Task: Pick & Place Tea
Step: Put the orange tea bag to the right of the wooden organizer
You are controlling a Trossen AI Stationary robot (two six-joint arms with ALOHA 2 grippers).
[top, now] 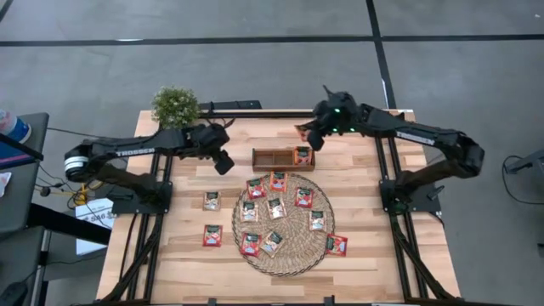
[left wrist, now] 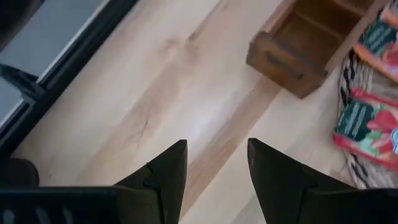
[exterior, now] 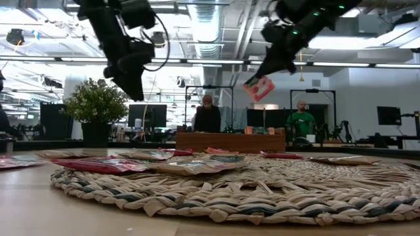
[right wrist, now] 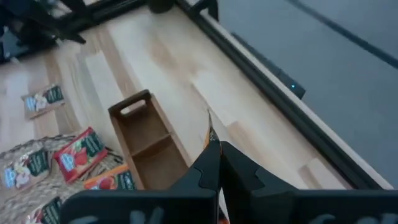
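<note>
Several red-orange and pale tea sachets lie flat on the round wicker mat (top: 283,255), for example one sachet (top: 304,197). Others lie on the bare table: a sachet (top: 212,235) and a pale sachet (top: 211,201). One sachet (top: 302,155) sits in the right compartment of the wooden tray (top: 272,158). My right gripper (top: 308,133) is above the table just beyond the tray's right end, shut on a red sachet (exterior: 259,87). My left gripper (top: 224,161) is open and empty, in the air left of the tray (left wrist: 292,53). My right gripper (right wrist: 215,148) pinches the red sachet between its two fingertips, by the sachet's upper edge (exterior: 262,78). The fingers slant down from above. The sachet is lifted clear and hangs tilted below the fingertips. The right wrist view shows it edge-on (right wrist: 209,127).
A potted plant (top: 175,104) stands at the table's far left corner. One sachet (top: 337,245) lies half off the mat's right rim. Bare wood shows between the tray and the far edge. People sit in the room behind the table.
</note>
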